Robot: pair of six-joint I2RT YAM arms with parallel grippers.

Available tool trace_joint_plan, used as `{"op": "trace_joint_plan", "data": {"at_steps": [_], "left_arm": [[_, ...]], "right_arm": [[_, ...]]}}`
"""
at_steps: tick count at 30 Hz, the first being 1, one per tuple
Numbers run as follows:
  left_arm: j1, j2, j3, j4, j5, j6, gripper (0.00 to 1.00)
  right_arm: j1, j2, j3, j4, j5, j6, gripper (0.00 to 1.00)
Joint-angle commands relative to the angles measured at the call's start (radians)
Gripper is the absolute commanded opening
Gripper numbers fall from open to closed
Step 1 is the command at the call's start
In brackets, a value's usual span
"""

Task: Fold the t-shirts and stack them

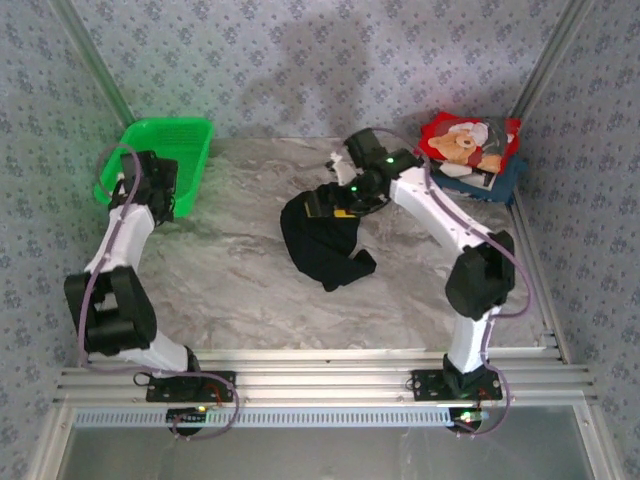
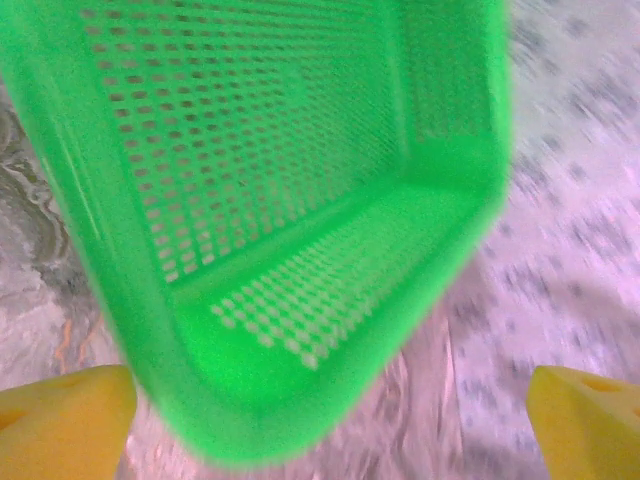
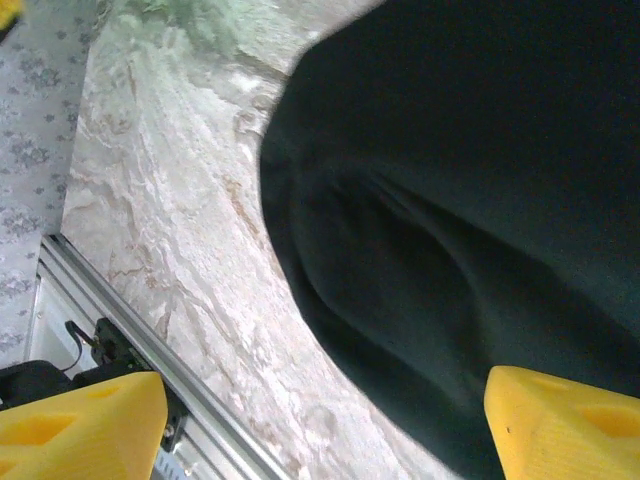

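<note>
Hovering over the crumpled black t-shirt [image 1: 322, 242] at mid-table [image 1: 230, 290] with the right gripper [image 3: 320, 425] spread wide, holding nothing.
Facing the green basket [image 2: 300, 200] at back left with the left gripper [image 2: 328, 420] even wider and empty; showing folded t-shirts [image 1: 470, 148], red teddy-bear print on top, stacked back right.

In the left wrist view we find the green basket [image 2: 300, 230] smeared by blur, its top and left side cut off by the frame. The fingertips [image 2: 60, 420] of the left gripper [image 2: 325, 425] are cropped at the bottom corners. In the right wrist view the black t-shirt [image 3: 470, 200] runs off the top and right edges. From above, the red teddy-bear shirt [image 1: 465, 140] covers most of the folded shirts [image 1: 497, 183] beneath it, and the right gripper [image 1: 330, 210] hides part of the black cloth.
</note>
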Motion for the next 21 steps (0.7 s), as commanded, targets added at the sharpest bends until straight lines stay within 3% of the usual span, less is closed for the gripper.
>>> {"op": "trace_joint_plan", "data": {"at_steps": [1, 6, 13, 16, 21], "left_arm": [[-0.052, -0.098, 0.041, -0.119, 0.105, 0.230, 1.00], [-0.226, -0.161, -0.020, -0.273, 0.252, 0.385, 1.00], [-0.449, -0.259, -0.237, -0.258, 0.357, 0.383, 0.98], [-0.500, -0.264, -0.288, -0.272, 0.352, 0.378, 0.98], [-0.513, -0.311, -0.356, -0.279, 0.329, 0.368, 0.96]], "right_arm": [[-0.073, -0.134, -0.113, -0.034, -0.026, -0.010, 0.86], [-0.202, -0.193, -0.317, 0.003, -0.025, 0.049, 0.85], [-0.211, -0.212, -0.627, 0.222, -0.159, 0.225, 0.82], [-0.210, -0.196, -0.725, 0.397, -0.213, 0.376, 0.78], [-0.166, -0.148, -0.765, 0.481, -0.179, 0.465, 0.75]]}}
